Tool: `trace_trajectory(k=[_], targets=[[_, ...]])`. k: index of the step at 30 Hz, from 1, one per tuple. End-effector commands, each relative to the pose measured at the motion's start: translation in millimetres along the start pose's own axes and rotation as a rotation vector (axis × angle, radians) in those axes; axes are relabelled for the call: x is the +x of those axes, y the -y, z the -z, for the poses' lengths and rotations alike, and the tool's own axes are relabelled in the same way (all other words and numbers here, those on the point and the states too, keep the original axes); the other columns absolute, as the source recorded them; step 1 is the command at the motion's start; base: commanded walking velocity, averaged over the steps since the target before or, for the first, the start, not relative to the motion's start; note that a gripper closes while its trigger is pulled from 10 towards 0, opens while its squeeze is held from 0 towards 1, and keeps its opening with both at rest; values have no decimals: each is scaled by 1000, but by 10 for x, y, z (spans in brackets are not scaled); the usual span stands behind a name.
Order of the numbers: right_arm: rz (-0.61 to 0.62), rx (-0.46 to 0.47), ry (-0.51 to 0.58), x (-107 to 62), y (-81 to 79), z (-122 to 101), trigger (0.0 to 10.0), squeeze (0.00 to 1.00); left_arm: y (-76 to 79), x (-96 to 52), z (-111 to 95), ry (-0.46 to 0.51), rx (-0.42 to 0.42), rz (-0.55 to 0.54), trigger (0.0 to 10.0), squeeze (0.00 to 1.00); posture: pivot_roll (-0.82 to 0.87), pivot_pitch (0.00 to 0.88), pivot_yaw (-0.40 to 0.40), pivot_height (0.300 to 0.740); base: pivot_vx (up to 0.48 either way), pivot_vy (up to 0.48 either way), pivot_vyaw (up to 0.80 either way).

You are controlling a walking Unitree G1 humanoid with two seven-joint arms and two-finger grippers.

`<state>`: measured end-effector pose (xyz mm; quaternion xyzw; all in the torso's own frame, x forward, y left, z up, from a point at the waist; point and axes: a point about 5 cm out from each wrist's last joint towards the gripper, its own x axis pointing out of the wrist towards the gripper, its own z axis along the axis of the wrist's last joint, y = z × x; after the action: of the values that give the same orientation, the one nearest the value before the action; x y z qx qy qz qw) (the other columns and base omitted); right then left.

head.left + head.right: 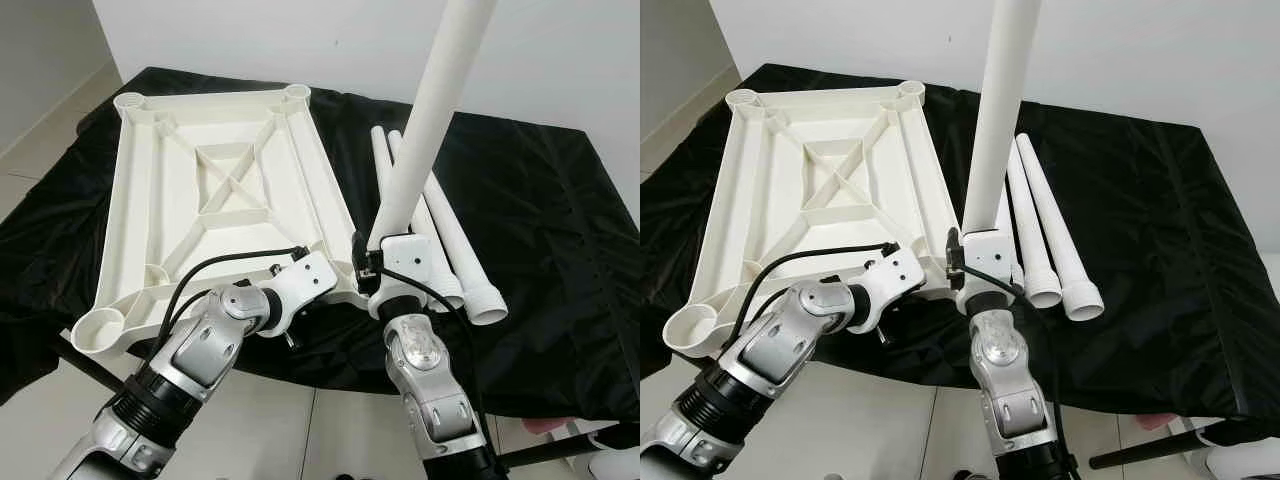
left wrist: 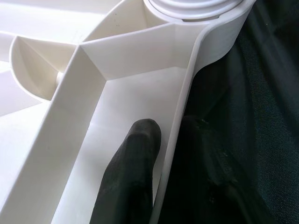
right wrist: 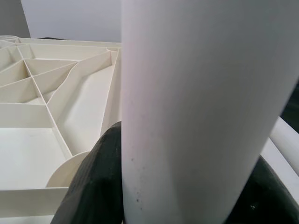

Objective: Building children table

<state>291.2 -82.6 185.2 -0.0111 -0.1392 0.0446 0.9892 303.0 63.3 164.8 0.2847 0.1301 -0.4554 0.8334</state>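
The right gripper (image 3: 187, 196) squeezes one white leg (image 1: 432, 120) standing in the upside-down table top's (image 1: 215, 190) near corner, the left gripper (image 2: 159, 177) pinches its rim, and three legs (image 1: 1045, 225) wait on the black cloth (image 1: 540, 200).

one tabletop (image 1: 215, 190), four legs (image 1: 1050, 225), two hands (image 2: 154, 186)

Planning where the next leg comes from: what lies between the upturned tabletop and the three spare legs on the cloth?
The upright leg stands there, right gripper jaws shut on it, over black cloth, in both eye views.
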Motion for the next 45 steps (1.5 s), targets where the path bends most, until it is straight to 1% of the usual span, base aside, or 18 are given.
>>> trace_trajectory(k=[1,4,6,11,14,17,28,34,39,43,44,45], targets=[[75,70,-107,-19,-4,171,10000,0,110,39,-54,23,14,59,10000,0,-71,162,-17,740,0,0,0],[103,85,-138,5,55,216,10000,0,124,49,-63,27,13,61,10000,0,-73,156,-19,740,0,0,0],[126,61,-142,25,122,237,10000,0,132,53,-62,28,11,64,10000,0,-74,153,-19,740,0,0,0],[129,56,-151,36,148,256,10000,0,140,56,-59,28,12,66,10000,0,-74,149,-19,740,0,0,0],[121,56,-160,31,145,281,10000,0,143,58,-57,28,13,67,10000,0,-72,146,-20,740,0,0,0],[101,51,-158,3,87,279,10000,0,144,58,-53,28,14,66,10000,0,-73,141,-19,740,0,0,0],[96,58,-154,-16,16,258,10000,0,147,59,-60,29,14,66,10000,0,-73,145,-20,740,0,0,0],[156,14,-138,-32,1,250,10000,0,136,51,-61,28,13,62,10000,0,-68,152,-18,740,0,0,0],[150,25,-136,-7,-37,243,10000,0,125,48,-62,26,12,58,10000,0,-67,153,-19,740,0,0,0],[153,27,-134,-1,-33,236,10000,0,122,48,-62,27,11,57,10000,0,-68,154,-19,740,0,0,0],[151,31,-128,-1,-16,227,10000,122,119,48,-63,28,9,56,10000,0,-71,156,-18,740,0,0,0],[151,31,-128,-1,-16,227,10000,122,119,48,-63,28,9,56,10000,0,-71,156,-18,740,0,0,0]])
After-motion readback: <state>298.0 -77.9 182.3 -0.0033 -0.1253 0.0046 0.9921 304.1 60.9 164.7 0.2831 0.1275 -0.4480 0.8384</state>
